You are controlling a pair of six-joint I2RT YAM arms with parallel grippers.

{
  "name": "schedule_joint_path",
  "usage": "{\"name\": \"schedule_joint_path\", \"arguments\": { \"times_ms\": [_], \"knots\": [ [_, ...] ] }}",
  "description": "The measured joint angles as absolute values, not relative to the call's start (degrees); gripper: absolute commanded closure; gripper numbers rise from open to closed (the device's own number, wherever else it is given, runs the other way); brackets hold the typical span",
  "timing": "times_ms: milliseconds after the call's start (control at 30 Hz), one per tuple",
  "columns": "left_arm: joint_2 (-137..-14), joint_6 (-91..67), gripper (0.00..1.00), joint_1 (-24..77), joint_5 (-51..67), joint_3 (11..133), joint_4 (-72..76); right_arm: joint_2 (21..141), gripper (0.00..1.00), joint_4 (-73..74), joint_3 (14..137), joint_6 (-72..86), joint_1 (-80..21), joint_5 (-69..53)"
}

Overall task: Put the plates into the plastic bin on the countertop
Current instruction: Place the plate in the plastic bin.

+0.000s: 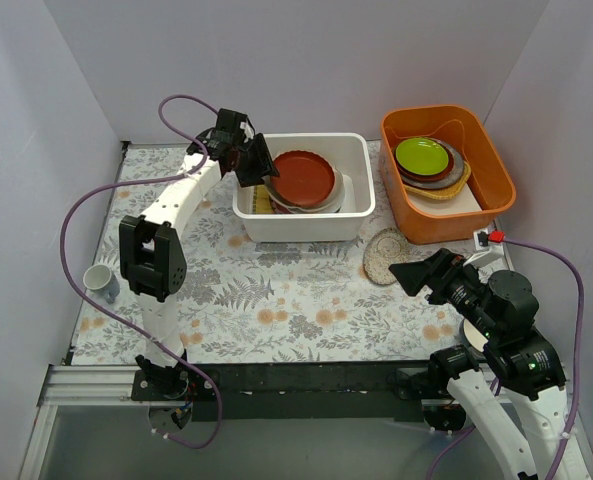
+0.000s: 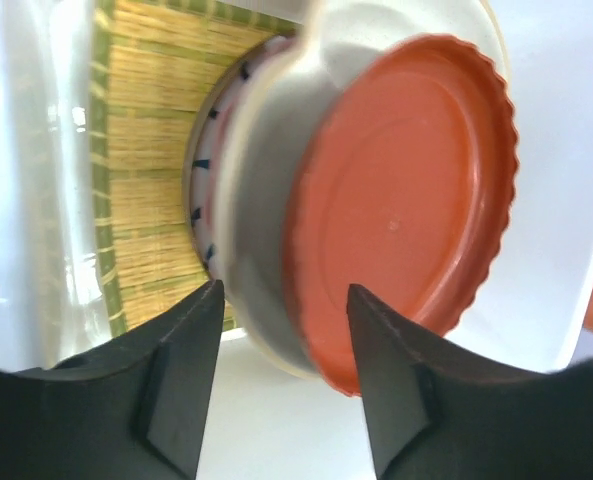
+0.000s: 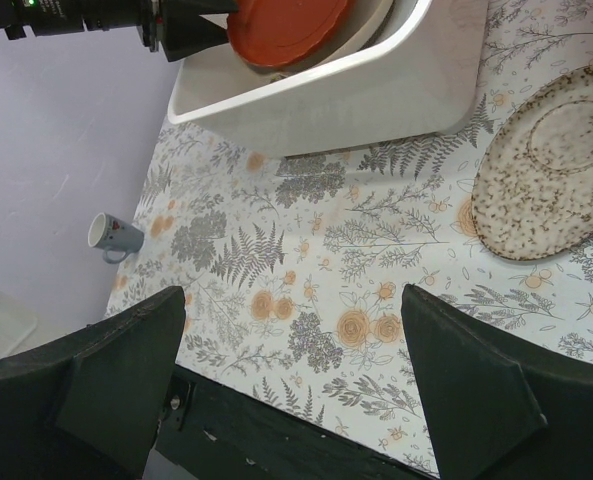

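The red-brown plate (image 1: 301,175) (image 2: 406,200) lies tilted on top of a stack of plates inside the white plastic bin (image 1: 306,226) (image 3: 376,95). Under it sit a glossy white plate (image 2: 261,230) and a blue-striped plate (image 2: 204,160). My left gripper (image 1: 256,165) (image 2: 281,295) hovers over the bin's left end, open, with the red-brown plate's rim just ahead of its fingers and not pinched. A beige lacy plate (image 1: 384,255) (image 3: 546,165) rests on the countertop (image 1: 276,290) right of the bin. My right gripper (image 1: 406,272) (image 3: 294,292) is open and empty above the countertop, near that plate.
A yellow bamboo mat (image 2: 146,150) lies in the bin under the stack. The orange tub (image 1: 498,190) at the back right holds lime-green and brown stacked dishes (image 1: 423,157). A small mug (image 1: 100,280) (image 3: 111,235) stands at the countertop's left edge.
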State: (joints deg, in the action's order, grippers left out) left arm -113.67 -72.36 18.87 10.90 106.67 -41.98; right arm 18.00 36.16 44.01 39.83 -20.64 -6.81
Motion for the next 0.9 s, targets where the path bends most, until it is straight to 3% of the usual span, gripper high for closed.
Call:
{"name": "schedule_joint_path", "arguments": {
  "times_ms": [267, 667, 900],
  "knots": [
    [-111.7, -72.1, 0.2, 17.5, 9.7, 106.7, -42.9, 18.5, 0.04, 36.3, 44.0, 39.5, -20.6, -6.8],
    [-99.1, -73.3, 0.13, 17.3, 15.4, 106.6, -39.2, 19.3, 0.04, 36.2, 44.0, 39.1, -20.6, -7.4],
    [-89.9, -73.6, 0.1, 20.1, 19.2, 96.6, -34.2, 19.6, 0.04, 35.8, 43.2, 39.0, -20.6, -8.0]
  ]
}}
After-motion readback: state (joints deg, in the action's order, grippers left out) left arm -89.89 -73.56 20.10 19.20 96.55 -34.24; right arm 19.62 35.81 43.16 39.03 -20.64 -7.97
